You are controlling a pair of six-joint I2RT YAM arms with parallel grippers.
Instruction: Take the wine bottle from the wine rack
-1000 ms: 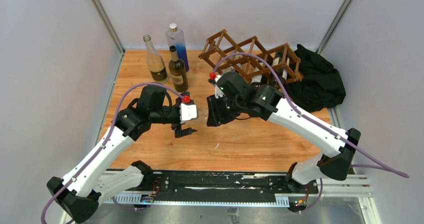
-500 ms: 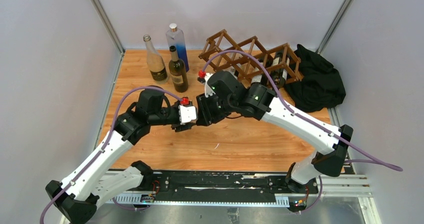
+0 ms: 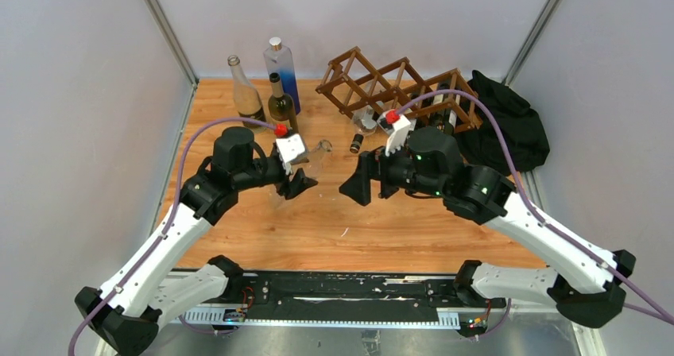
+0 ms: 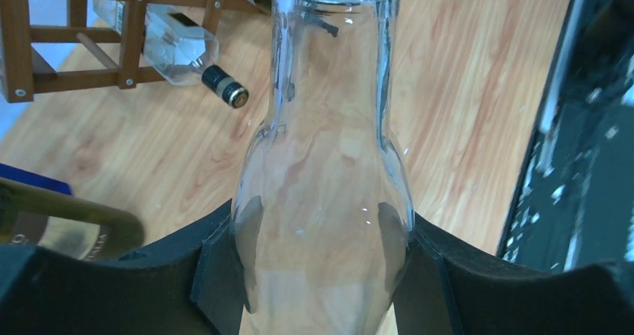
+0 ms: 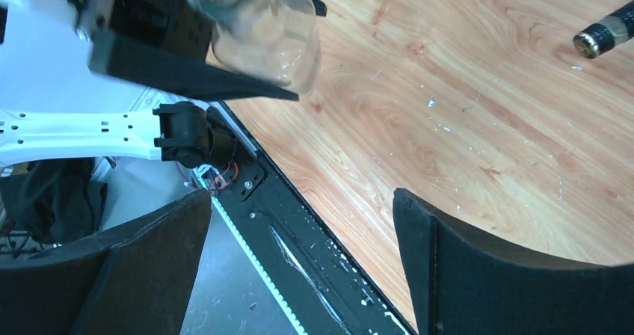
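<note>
clear bottle held off the rack

a wooden table (image 3: 397, 229) is enclosed by pale grey walls (image 3: 79, 94). from above, three bottles (image 3: 270, 94) are seen upright at the back left, the rack (image 3: 397, 86) at the back centre, a black cloth (image 3: 509, 129) to its right. only in the left wrist view are the pads (image 4: 213, 275) seen pressed on both sides of the clear bottle (image 4: 321, 163), with a racked bottle (image 4: 187, 51) behind. the left pincer (image 4: 321, 268) is part closed on the clear bottle, near the rack but apart. the right pincer (image 5: 299, 200) is spread wide, nothing held.
</note>
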